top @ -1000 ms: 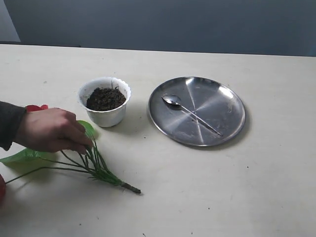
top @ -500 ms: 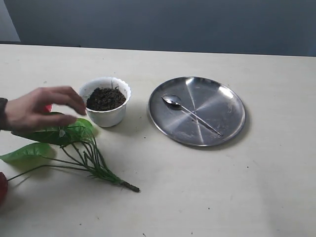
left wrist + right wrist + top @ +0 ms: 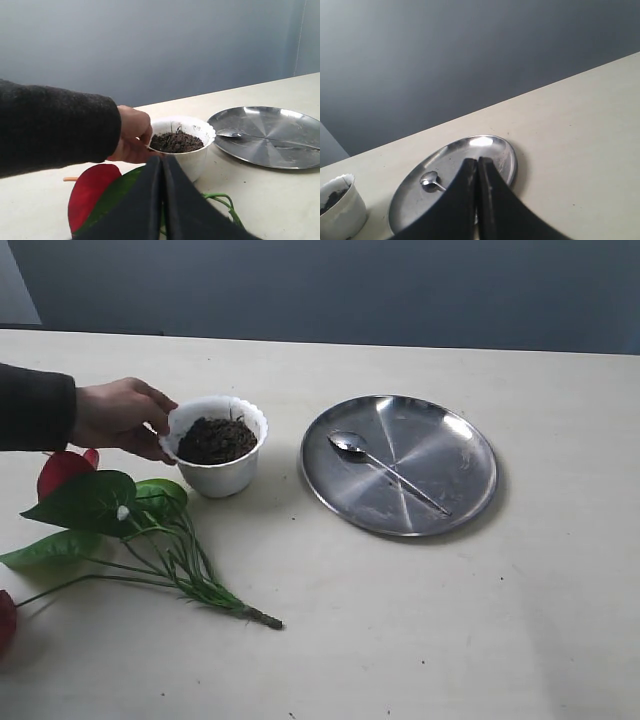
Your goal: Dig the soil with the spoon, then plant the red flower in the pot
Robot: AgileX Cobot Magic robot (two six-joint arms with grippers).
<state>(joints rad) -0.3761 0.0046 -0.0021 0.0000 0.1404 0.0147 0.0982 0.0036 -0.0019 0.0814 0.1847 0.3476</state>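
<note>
Pot (image 3: 215, 457): upright on the table (image 3: 330, 640), left of centre, filled with soil (image 3: 215, 439); a person's hand (image 3: 120, 418) grips its left rim.
Red flower (image 3: 110, 530): lying flat near the table's left edge, just in front of the pot; stem tip points toward the front edge.
Spoon (image 3: 385, 470): lying in the steel plate (image 3: 460, 440), right of the pot, untouched.
Left fingers (image 3: 161, 187): pressed together, empty, held well above the table, short of the flower and the pot.
Right fingers (image 3: 476, 185): closed, empty, apart from the spoon, which lies beyond them.

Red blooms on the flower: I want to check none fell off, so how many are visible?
2. One red bloom lies beside the hand, left of the pot; another is cut by the frame's left edge. More may be hidden.
</note>
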